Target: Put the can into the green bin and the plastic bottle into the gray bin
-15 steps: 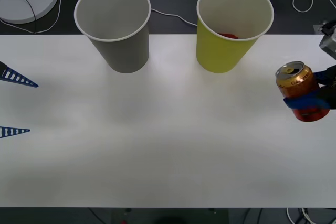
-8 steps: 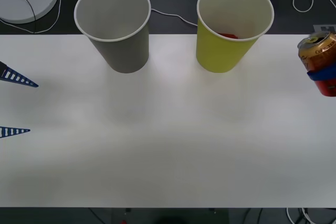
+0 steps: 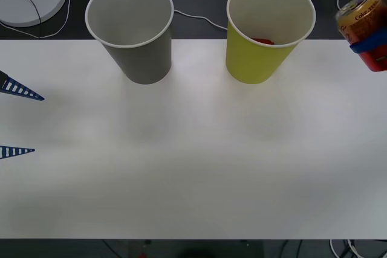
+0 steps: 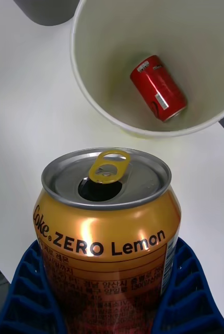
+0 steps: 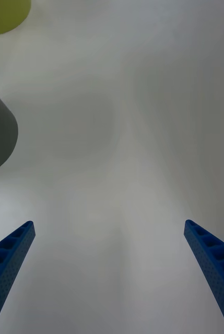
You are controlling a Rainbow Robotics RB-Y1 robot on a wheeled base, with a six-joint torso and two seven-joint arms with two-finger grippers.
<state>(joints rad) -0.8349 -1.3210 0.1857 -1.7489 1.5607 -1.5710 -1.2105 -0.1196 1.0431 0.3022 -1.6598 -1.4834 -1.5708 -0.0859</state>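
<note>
Front view shows the right tool gripping the orange and red drink can, lifted right of the yellow-green cup-shaped bin. A red can lies inside that bin. Left tool rests open at the white bench edge.

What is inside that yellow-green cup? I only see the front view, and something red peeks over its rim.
Observer: A red can lies on its side at the bottom of the green bin.
Operator: Is the held can sealed?
Observer: No, the can in the right gripper is already opened, tab lifted.
Operator: What's printed on it?
Observer: "Coke ZERO Lemon".
</note>
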